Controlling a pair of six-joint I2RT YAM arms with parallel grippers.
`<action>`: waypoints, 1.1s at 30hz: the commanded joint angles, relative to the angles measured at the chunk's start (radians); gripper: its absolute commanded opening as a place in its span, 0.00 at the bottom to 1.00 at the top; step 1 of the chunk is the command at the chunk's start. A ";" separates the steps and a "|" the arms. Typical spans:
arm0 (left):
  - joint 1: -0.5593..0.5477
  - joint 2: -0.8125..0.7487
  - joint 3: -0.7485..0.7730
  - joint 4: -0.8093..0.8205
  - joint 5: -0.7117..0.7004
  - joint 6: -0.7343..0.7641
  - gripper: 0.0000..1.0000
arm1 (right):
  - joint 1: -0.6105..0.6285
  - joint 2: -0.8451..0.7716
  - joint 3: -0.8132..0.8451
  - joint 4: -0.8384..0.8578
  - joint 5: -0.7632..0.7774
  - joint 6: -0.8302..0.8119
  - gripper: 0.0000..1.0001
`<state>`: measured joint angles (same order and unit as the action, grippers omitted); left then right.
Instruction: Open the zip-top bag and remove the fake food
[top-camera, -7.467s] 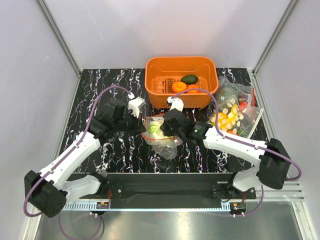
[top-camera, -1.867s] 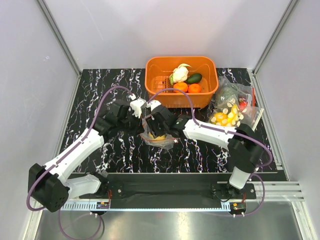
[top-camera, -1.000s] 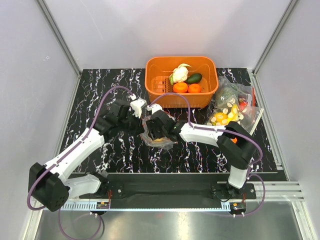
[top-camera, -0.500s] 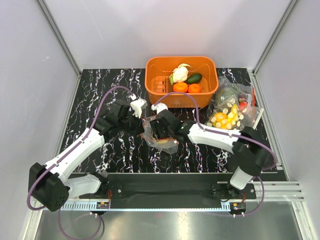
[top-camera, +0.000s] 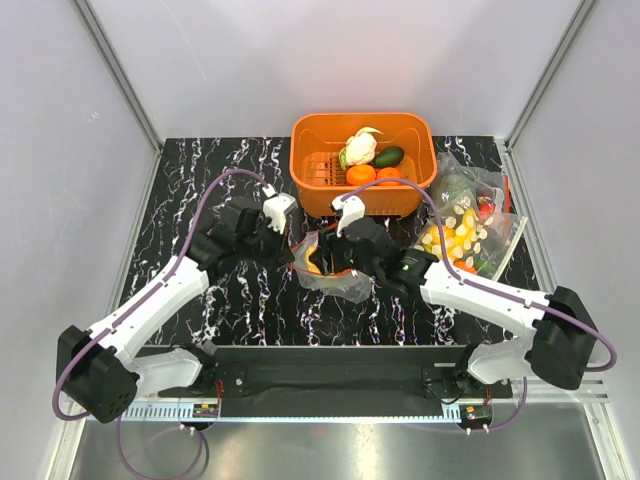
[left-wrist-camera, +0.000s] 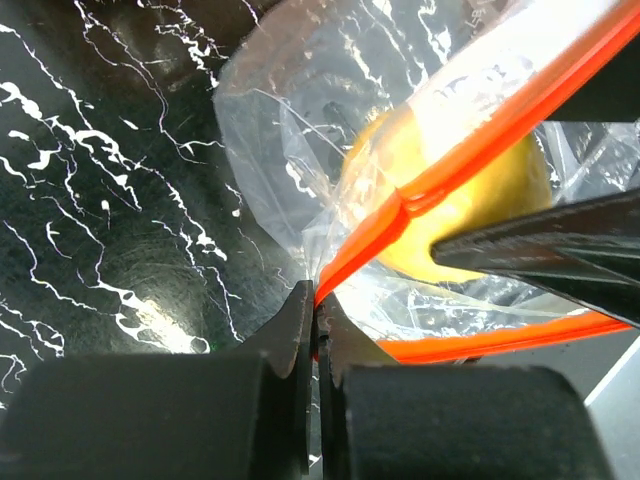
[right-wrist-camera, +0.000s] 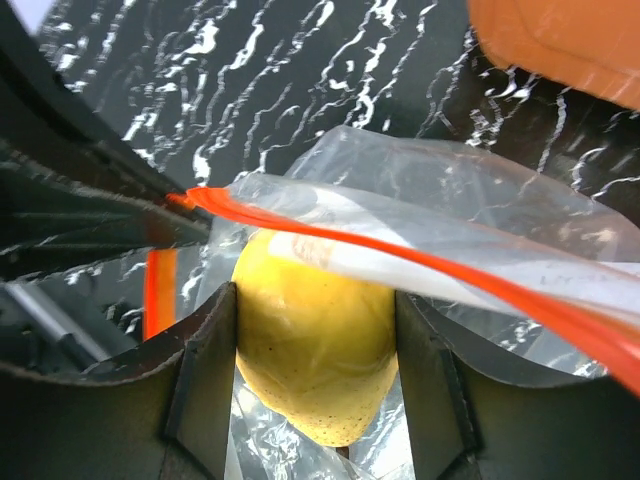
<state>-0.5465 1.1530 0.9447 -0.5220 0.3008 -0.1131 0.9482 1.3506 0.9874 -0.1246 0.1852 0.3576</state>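
As the top view shows, cauliflower, avocado and two oranges already lie in the orange basket; the zip-top bag sits just before it. Left wrist: the left fingers are clenched on the zip strip. Right wrist: the right fingers grasp a yellow fruit within the open bag mouth; removing it evidently remains.

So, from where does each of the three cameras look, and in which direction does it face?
Top external: fixed high behind the robot, facing down at the table; left arm and right arm show, bases nearest.
Left wrist: on that wrist, facing along the left end effector, shut on the zip-top bag.
Right wrist: on that wrist, facing along the right end effector, which holds the yellow fruit.
Shared: both wrist views show the bag and fruit.
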 joint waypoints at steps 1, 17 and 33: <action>0.010 -0.009 0.020 -0.024 -0.029 0.009 0.00 | 0.000 -0.080 -0.013 0.162 -0.024 0.063 0.00; 0.000 -0.027 0.016 -0.013 -0.022 0.007 0.00 | 0.041 0.165 0.200 0.129 0.031 -0.025 0.00; 0.000 -0.027 0.020 -0.026 -0.055 0.007 0.00 | 0.077 0.139 0.275 0.028 0.051 -0.003 0.00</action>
<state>-0.5400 1.1397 0.9447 -0.5842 0.2562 -0.1093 1.0008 1.5871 1.2068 -0.1272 0.2523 0.3222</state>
